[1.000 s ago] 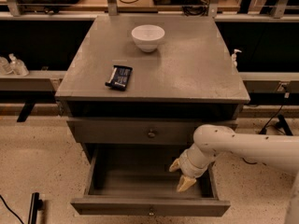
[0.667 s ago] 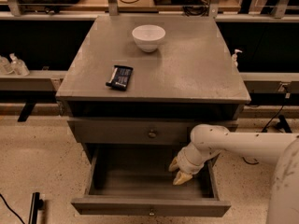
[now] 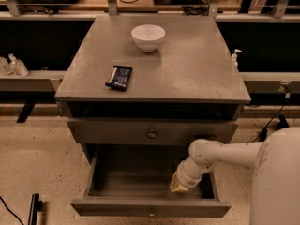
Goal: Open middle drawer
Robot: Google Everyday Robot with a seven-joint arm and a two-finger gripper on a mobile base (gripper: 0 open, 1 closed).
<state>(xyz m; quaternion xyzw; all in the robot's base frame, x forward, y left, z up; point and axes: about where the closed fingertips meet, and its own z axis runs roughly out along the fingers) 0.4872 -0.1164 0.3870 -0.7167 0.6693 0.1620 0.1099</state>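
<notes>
Smooth white rounded arm [image 3: 220, 153]; tan gripper fingers [image 3: 178, 187] inside open drawer [image 3: 136, 178].

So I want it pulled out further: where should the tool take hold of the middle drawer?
By the small round knob centred on the flat front of the middle drawer, approached head-on from the front; nothing else protrudes there. The tool now sits inside the drawer, near its right wall.
</notes>
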